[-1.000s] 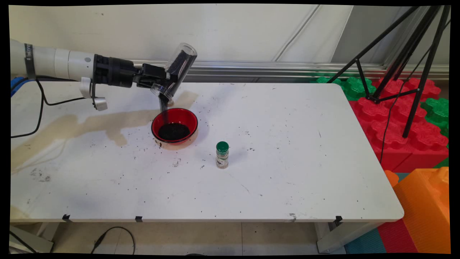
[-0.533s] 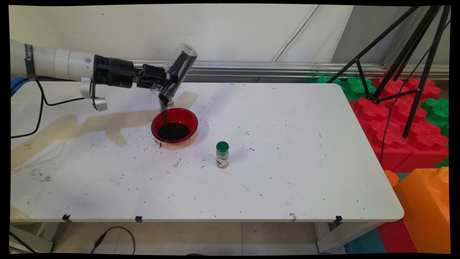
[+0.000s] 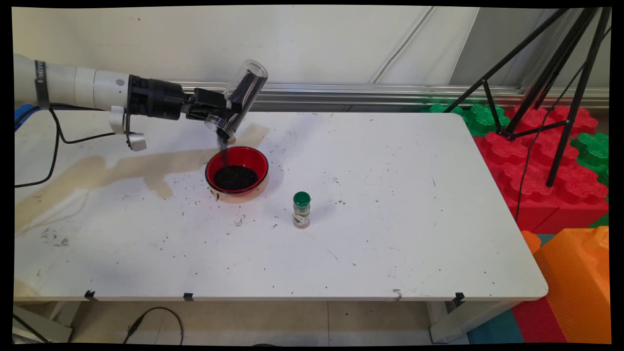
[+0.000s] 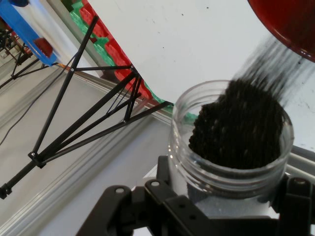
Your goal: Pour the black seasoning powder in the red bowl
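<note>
My gripper (image 3: 225, 111) is shut on a clear plastic jar (image 3: 237, 101), tipped mouth-down above a red bowl (image 3: 237, 170). Dark grains stream from the jar's mouth into the bowl, which holds a dark heap of them. In the hand view the jar (image 4: 231, 147) sits between my fingers (image 4: 162, 201), its mouth full of black grains, with the red bowl's rim (image 4: 290, 24) at the upper right. A small spice jar with a green lid (image 3: 302, 209) stands upright on the table to the right of the bowl.
Loose dark grains and my arm's brownish shadow (image 3: 122, 168) lie on the white table (image 3: 390, 219). A black tripod (image 3: 551, 97) stands on red and green foam blocks (image 3: 536, 165) beyond the table's right edge. An orange block (image 3: 575, 282) sits at the lower right.
The jar has stayed tipped over the bowl and the grains have kept pouring. My arm has barely moved.
</note>
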### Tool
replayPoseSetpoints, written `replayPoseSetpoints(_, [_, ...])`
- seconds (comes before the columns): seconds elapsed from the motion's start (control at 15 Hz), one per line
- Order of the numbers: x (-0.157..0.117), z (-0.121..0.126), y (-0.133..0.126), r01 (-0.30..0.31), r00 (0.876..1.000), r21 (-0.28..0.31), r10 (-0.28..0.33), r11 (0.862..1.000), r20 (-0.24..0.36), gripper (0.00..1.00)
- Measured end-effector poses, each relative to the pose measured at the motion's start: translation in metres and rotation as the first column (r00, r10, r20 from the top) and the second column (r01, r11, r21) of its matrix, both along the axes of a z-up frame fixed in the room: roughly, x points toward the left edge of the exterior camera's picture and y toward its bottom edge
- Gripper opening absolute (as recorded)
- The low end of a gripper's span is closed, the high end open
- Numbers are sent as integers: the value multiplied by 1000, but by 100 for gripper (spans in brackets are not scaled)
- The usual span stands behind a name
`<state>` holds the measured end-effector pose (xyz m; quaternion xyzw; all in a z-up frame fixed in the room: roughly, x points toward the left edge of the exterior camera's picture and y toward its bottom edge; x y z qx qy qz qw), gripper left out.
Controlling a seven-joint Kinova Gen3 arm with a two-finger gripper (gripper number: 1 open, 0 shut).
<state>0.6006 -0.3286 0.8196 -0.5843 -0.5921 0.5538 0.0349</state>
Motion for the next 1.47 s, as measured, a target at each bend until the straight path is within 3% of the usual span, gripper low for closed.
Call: replayPoseSetpoints(1.47, [-7, -1, -1, -13, 1000, 39, 14, 999, -22, 0])
